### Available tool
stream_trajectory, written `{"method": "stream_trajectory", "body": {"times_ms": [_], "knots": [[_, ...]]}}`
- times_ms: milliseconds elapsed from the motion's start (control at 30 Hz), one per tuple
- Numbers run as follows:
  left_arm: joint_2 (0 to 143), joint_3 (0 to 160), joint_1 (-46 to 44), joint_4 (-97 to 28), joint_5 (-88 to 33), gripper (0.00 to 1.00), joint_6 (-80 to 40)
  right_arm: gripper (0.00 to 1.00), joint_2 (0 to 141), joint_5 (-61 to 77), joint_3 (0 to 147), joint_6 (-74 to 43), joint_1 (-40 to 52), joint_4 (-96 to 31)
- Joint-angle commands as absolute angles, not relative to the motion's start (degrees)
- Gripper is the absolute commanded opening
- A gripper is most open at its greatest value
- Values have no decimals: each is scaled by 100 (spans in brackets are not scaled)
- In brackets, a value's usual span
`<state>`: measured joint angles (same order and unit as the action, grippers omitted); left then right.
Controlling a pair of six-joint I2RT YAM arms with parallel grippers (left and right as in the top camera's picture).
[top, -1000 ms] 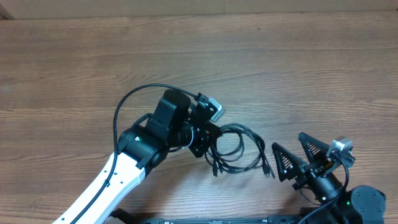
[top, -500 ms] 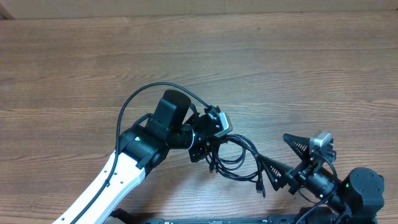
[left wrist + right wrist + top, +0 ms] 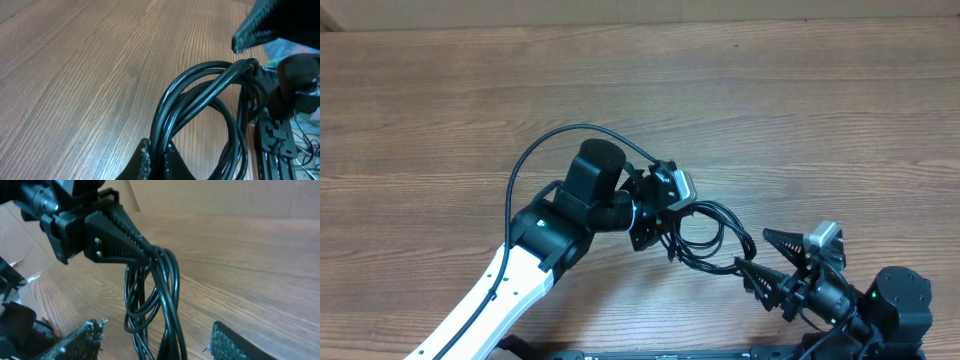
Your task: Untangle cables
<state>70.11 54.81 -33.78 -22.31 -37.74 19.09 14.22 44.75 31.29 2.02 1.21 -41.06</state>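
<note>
The cables are a bundle of thin black loops hanging from my left gripper, which is shut on them near the table's front middle. The left wrist view shows both fingers pinching the strands, and the cables arc away over the wood. My right gripper reaches in from the right and is open, one finger on each side of the bundle's far end. In the right wrist view, the cables hang between its fingers without touching them. The left gripper clamps them above.
The wooden table stretches back and to both sides. A thicker black arm cable arcs over the left arm. The right arm's base sits at the front right corner.
My right gripper has swung left from the front right corner to the cables, and its jaws have narrowed around the bundle's end. The left gripper has shifted slightly, still holding the cables.
</note>
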Motion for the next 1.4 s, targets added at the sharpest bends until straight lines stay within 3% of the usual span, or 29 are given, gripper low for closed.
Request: {"method": "stream_trajectory", "body": {"times_ms": [0,500,567,667,767,1367], "knots": [[6910,5649,-3411,-2095,-3997,4,1579,66,1433,4528,3258,355,154,-4084],[6910,5649,-3415,-1728,-4045,4,1146,55,1433,4589,3258,355,154,-4064],[6910,5649,-3415,-1730,-4042,4,1149,50,1433,4672,3258,355,154,-4016],[6917,5649,-3415,-1734,-4003,4,1146,35,1433,4751,3258,353,154,-3881],[6960,5649,-3415,-1728,-3966,4,1039,30,1433,4987,3258,355,154,-3769],[6976,5649,-3417,-808,-3385,4,-1004,28,1433,5509,3258,353,154,-3472]]}}
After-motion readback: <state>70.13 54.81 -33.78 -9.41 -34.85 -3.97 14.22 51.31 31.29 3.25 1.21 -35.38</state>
